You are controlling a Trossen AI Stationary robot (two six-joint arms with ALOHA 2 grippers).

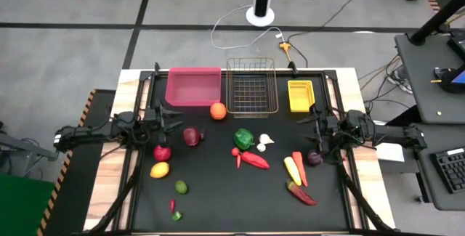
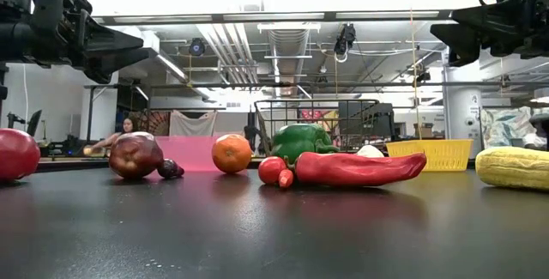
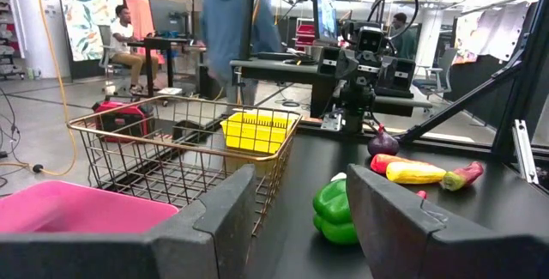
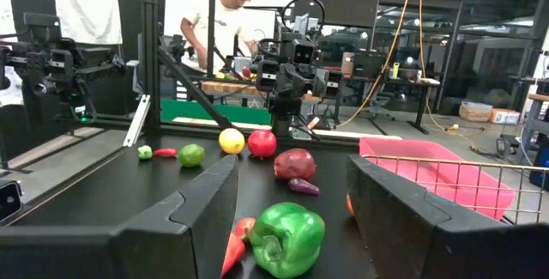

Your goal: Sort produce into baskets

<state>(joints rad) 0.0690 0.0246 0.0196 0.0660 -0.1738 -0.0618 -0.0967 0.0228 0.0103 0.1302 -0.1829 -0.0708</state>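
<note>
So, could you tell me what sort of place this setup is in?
Probably a robotics lab or workshop: exposed ceiling ducts, a person at a workbench, and a keyboard on a side desk.

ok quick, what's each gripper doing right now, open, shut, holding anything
Left gripper: open, holding nothing, raised at the table's left side.
Right gripper: open, holding nothing, raised at the table's right side.

I see even, bright overhead light; the ceiling blows out white in the low view, and the glossy black tabletop (image 2: 257, 227) mirrors soft colour under the produce. Near foreground looks soft.
</note>
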